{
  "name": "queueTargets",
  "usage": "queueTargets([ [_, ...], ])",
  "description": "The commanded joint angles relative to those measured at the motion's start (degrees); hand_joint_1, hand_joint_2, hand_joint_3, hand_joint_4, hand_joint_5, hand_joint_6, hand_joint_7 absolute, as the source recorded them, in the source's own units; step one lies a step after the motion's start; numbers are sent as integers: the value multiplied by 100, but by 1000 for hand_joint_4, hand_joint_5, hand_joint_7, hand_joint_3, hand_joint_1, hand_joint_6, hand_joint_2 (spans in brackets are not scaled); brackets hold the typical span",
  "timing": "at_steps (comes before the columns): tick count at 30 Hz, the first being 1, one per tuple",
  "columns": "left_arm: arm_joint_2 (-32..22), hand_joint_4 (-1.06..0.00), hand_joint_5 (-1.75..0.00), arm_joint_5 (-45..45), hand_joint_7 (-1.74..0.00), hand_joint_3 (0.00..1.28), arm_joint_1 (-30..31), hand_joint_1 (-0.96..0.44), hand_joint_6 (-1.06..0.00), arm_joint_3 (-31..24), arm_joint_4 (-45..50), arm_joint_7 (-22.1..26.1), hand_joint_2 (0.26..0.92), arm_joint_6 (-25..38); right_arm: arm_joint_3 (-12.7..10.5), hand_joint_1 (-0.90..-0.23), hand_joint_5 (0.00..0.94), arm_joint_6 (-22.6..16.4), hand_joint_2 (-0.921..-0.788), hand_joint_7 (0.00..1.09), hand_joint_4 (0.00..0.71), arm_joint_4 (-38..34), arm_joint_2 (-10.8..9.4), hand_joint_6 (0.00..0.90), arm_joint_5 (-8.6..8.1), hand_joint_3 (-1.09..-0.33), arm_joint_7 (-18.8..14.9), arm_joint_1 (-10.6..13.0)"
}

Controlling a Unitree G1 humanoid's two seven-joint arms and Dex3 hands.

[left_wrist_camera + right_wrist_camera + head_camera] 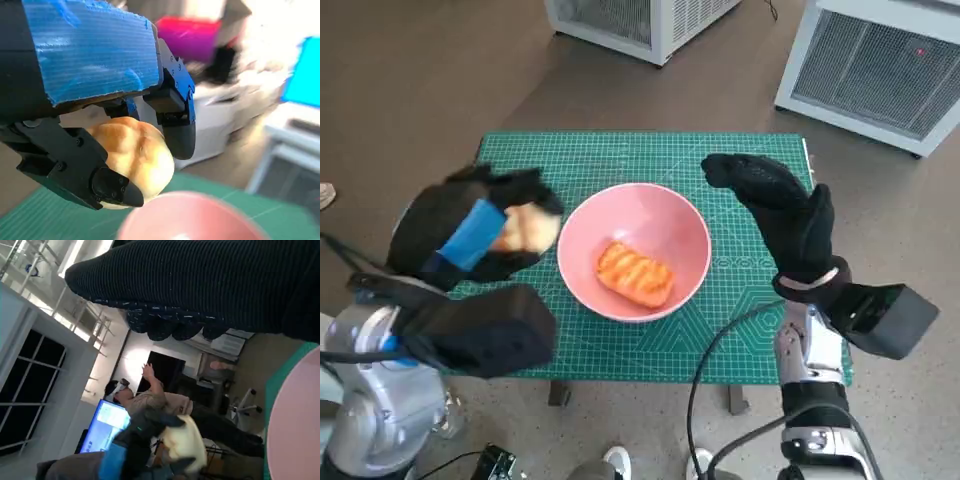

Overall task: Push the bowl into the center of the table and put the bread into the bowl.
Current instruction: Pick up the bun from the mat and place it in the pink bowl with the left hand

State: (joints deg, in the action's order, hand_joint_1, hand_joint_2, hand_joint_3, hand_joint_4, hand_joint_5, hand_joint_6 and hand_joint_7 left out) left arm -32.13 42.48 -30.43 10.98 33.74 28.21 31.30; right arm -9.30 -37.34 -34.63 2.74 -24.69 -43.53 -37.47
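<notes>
A pink bowl [634, 250] sits near the middle of a desk [760, 300] covered by a green cutting mat, placed ready to receive bread. One grilled, striped bread piece [634, 274] already lies inside it. The left robot hand [470, 235], black with blue tape, grasps a pale round bread roll [527, 228] just beside the bowl's rim, raised above the mat, probably to carry it over the bowl. The right robot hand [780, 212], gloved, hovers released beside the bowl's other side, holding nothing.
</notes>
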Motion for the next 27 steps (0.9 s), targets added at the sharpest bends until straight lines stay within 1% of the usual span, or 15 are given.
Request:
queueTargets([
  [1,262,-835,-1002,65,-1096,143,-286,2,-711,272,-406,-284,826,-466,-45,-697,0,-1,-921,578,186,-145,13,-1,-43,-730,-72,4],
  [7,522,-810,-1005,28,-1168,91,-614,2,-657,530,-1185,-512,872,-1043,-53,-705,0,-17,-921,578,185,-164,4,-1,-63,-730,-107,-10],
  [11,606,-813,-993,118,-1181,70,-763,2,-650,710,-1746,-571,884,-1313,-63,-706,0,-28,-921,579,185,-148,3,-1,-72,-729,-126,-2],
  [17,855,-803,-1001,63,-1181,49,-883,2,-652,880,-2349,-443,897,-1287,-75,-705,0,-52,-921,563,185,-82,8,-1,-70,-734,-138,34],
  [22,1025,-791,-1055,-52,-1131,44,-876,2,-664,936,-2778,-522,900,-1383,-97,-704,0,-67,-921,557,184,-49,18,-1,-74,-738,-134,57],
  [24,1085,-769,-1100,-103,-1130,44,-871,2,-644,924,-2891,-513,910,-1383,-102,-704,0,-72,-921,556,184,-32,18,-1,-70,-738,-123,68],
  [26,1136,-737,-1167,-147,-1139,71,-864,2,-599,911,-2953,-434,915,-1309,-104,-704,0,-82,-921,555,184,-11,14,-1,-62,-738,-108,82],
  [27,1153,-694,-1195,-166,-1174,95,-860,2,-581,907,-2968,-387,916,-1265,-105,-703,0,-87,-921,555,184,-2,11,-1,-58,-738,-101,88],
])
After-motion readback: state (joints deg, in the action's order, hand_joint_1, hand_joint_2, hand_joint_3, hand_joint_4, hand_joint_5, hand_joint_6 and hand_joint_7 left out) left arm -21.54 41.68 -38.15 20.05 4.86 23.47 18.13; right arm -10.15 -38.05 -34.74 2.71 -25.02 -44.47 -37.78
